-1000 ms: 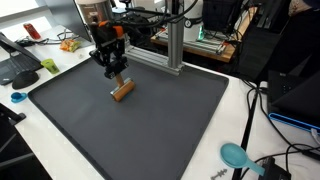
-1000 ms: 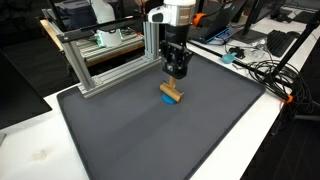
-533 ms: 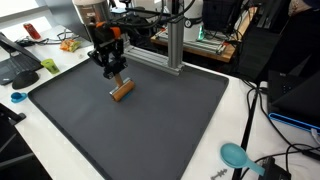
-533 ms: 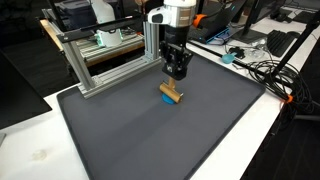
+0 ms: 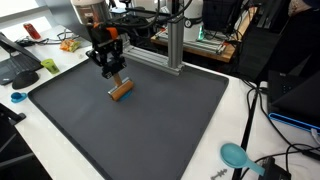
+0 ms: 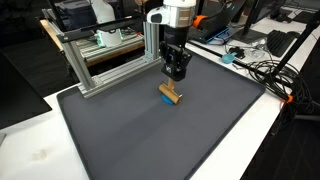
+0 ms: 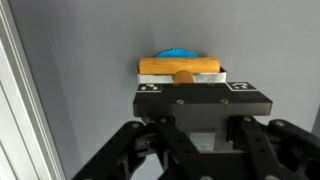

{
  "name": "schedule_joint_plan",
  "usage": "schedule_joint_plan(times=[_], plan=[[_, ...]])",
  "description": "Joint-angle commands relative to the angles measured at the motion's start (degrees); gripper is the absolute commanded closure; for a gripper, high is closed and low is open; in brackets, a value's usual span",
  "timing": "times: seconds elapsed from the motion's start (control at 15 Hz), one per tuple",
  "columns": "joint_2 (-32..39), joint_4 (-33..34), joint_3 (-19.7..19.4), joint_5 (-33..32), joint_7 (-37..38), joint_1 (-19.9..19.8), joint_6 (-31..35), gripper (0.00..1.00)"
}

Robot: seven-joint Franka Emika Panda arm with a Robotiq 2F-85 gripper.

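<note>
Hand (image 5: 114,74) holding wooden roller on mat (image 5: 150,125).

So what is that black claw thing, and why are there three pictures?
It is a robot arm with a gripper, a sort of claw for picking things up. Two pictures come from cameras standing around the table. The third comes from a camera on the arm's wrist, looking down past the claw. On the dark mat stands a small wooden roller, and a blue piece peeks out from behind it. The claw is holding the roller by its handle. It is partly shut, around the handle.
</note>
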Motion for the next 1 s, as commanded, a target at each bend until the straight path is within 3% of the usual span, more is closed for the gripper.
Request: schedule_joint_plan(times=[0.0,0.93], plan=[[3.82,0.89,-1.52,-2.59,2.27,0.4,2.79,0.78],[3.08,0.07,-0.75,-4.87,1.76,1.24,2.26,0.78]])
